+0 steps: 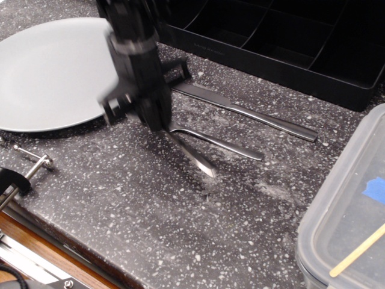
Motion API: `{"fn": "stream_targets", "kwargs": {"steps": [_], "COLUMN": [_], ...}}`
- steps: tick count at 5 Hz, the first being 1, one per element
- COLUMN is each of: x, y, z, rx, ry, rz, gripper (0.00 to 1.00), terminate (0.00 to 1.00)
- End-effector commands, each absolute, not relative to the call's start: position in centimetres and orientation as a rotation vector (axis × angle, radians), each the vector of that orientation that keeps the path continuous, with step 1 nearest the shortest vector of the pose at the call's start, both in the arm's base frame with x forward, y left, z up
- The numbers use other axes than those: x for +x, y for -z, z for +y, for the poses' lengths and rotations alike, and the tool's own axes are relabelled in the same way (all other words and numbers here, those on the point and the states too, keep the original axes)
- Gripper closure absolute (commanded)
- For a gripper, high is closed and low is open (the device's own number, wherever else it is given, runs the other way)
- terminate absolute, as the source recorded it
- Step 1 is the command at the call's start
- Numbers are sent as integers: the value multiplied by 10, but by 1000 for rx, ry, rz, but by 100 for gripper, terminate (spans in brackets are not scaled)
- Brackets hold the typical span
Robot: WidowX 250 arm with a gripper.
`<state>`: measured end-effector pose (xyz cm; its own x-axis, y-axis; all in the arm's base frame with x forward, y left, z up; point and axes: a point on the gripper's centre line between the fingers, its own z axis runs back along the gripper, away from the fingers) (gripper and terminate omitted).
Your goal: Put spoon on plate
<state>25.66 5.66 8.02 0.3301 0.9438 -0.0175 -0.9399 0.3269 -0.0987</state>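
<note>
My gripper (pixel 154 122), blurred by motion, is shut on the head end of a shiny steel spoon (pixel 194 158). Its slim handle slants down to the right, clear of the speckled counter. The fingers hide the bowl. The gripper hangs just right of the large round light-grey plate (pixel 48 72), which lies at the upper left with nothing on it.
A second slim utensil (pixel 225 145) and a long knife (pixel 252 114) lie on the counter right of the gripper. A black compartment tray (pixel 271 42) stands at the back. A clear lidded container (pixel 349 205) is at the right. A metal clamp (pixel 30 159) sits at the left edge.
</note>
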Motion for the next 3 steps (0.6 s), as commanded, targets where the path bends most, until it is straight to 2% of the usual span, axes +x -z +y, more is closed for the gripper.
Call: {"fn": "stream_targets", "kwargs": {"steps": [1,2,3], "x": [304,318,325], "y": [-121,-104,-92], "z": [106,139,176], "rx": [-161,-128,-96], "ry": [-1326,-1388,-1423], "rz": [-91,-101,-60], "gripper": [100,100,100], "terminate": [0,0,0]}}
